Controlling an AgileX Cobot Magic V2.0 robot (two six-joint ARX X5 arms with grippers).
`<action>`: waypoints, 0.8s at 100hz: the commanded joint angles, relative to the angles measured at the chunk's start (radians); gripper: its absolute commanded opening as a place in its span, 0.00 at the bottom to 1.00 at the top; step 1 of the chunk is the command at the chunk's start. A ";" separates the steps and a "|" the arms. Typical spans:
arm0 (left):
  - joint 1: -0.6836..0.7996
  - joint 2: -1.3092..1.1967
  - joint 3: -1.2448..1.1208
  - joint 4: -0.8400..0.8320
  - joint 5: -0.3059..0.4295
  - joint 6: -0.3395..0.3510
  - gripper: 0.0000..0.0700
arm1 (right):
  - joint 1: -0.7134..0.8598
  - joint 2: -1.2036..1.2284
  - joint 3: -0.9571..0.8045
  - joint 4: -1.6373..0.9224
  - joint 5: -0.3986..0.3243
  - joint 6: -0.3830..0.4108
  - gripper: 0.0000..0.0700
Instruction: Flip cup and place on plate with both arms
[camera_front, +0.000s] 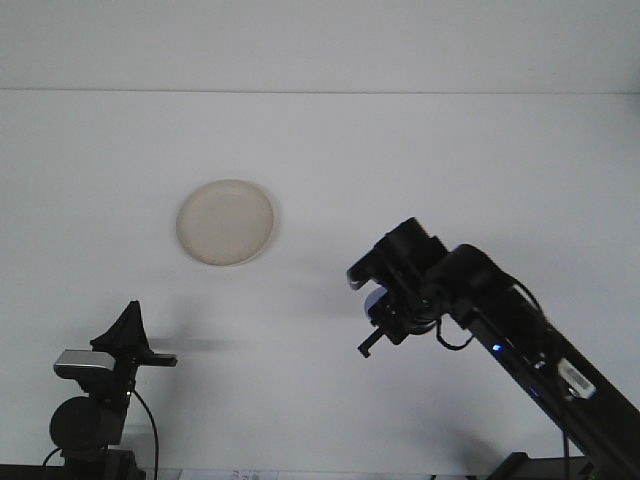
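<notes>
Blue cup (373, 298) barely visible inside right gripper (376, 312).

looks like a robotics lab setup: plain white tabletop (320, 400) with white backdrop wall (320, 45), two black robot arms (520, 330) mounted at the front edge.

A white table (320, 150) fills the view, its far edge meeting a pale wall (320, 40) that runs across the top.
</notes>
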 joint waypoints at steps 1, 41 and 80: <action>-0.001 0.000 -0.018 0.010 0.002 -0.001 0.02 | 0.039 0.055 0.014 -0.007 0.005 -0.018 0.00; -0.001 0.000 -0.018 0.010 0.002 -0.001 0.02 | 0.217 0.293 0.014 0.007 0.003 -0.028 0.00; -0.001 0.000 -0.018 0.010 0.002 -0.001 0.02 | 0.266 0.320 0.060 -0.012 -0.001 -0.044 0.80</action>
